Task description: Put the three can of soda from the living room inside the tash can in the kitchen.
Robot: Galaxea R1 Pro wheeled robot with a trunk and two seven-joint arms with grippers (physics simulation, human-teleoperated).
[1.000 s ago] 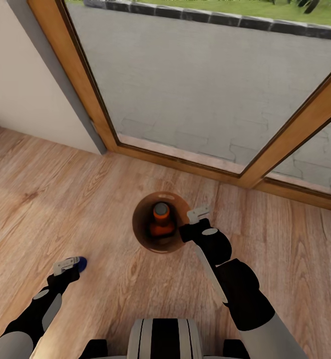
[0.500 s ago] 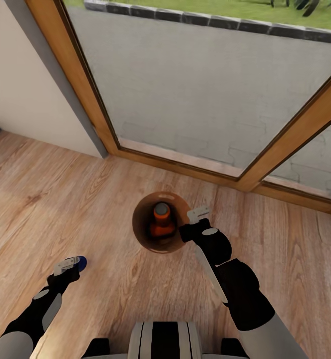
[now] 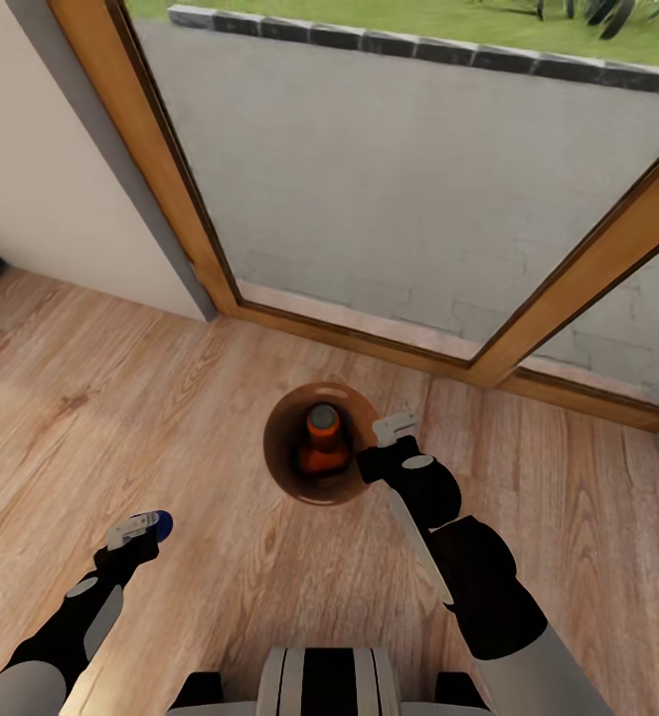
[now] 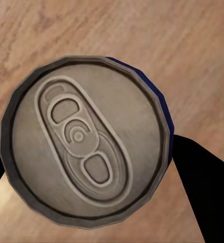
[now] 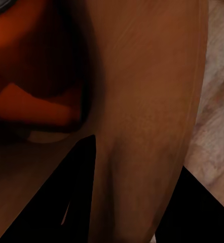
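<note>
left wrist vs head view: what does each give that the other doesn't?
Left wrist alone: the silvery top of the dark blue can with its pull tab, close up, seated between the left claw's black fingers.
Head alone: the bin with an orange bottle inside, the right claw clamped on its rim, the glass doors.
Both: the blue can, the left claw, the wood plank floor.

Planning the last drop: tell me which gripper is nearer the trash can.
Right. The right gripper is at the trash can's rim, its fingers astride the wall. The left gripper is off to the bin's left over the floor, holding the blue can.
</note>
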